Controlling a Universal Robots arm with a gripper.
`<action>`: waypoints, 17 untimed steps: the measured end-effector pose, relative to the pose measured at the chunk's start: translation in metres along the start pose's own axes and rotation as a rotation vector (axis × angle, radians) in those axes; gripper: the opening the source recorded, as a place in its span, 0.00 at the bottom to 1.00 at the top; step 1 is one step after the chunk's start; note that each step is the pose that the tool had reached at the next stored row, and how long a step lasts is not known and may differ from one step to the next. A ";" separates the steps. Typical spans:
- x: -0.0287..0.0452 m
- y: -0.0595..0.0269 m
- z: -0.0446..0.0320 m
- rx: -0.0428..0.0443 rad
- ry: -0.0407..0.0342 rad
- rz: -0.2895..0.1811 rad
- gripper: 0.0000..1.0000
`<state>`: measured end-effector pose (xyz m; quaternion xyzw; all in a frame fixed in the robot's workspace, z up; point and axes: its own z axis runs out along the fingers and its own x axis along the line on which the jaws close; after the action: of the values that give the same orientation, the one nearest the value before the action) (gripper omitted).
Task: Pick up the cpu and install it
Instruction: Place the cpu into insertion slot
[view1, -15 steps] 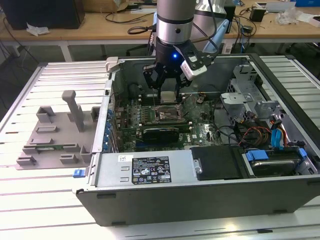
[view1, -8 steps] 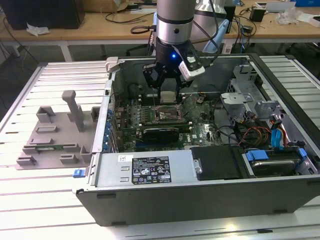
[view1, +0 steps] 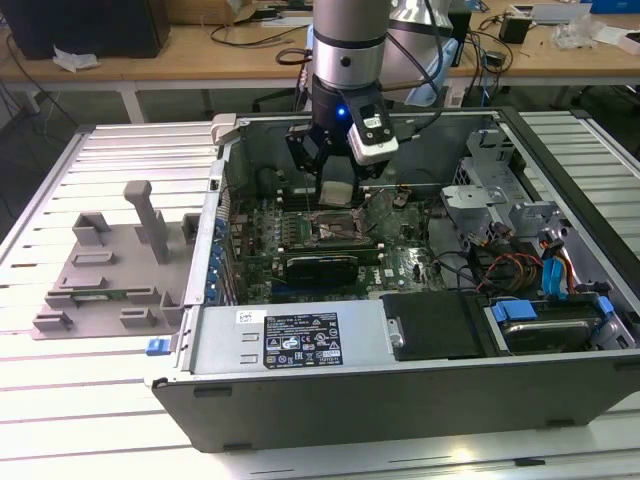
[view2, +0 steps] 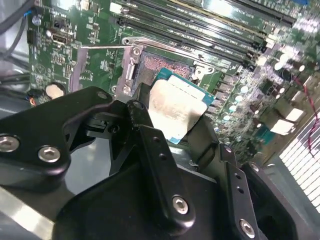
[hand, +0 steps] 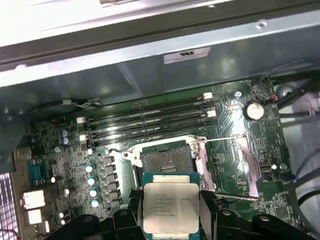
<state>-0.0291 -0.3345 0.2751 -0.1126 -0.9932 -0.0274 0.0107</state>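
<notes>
My gripper (view1: 338, 188) hangs inside the open computer case, shut on the cpu (view1: 337, 193). The cpu (hand: 171, 206) is a small square chip with a silver-grey metal top, pinched by its edges between the black fingers (hand: 207, 204). In the second wrist view the cpu (view2: 175, 107) is held flat between the two fingers (view2: 142, 127). The open socket (hand: 167, 162) with its metal frame lies on the green motherboard just below the chip, and its load plate (hand: 242, 162) is swung aside. In the exterior view the socket (view1: 335, 232) sits directly under the gripper.
The case wall (view1: 290, 345) rings the motherboard. Memory slots (hand: 150, 122) run beside the socket, and a dark card (view1: 320, 268) lies near it. Drive bays and cables (view1: 520, 260) fill the exterior view's right. A grey plastic tray (view1: 110, 270) with posts stands at the left.
</notes>
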 end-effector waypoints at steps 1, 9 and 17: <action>0.0000 0.0000 0.0000 -0.0005 -0.0008 0.016 0.54; 0.0000 0.0000 0.0000 -0.0064 -0.0122 0.234 0.54; 0.0000 0.0000 0.0001 -0.0103 -0.0192 0.370 0.54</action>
<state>-0.0291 -0.3345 0.2750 -0.2935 -0.9555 -0.0289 0.0055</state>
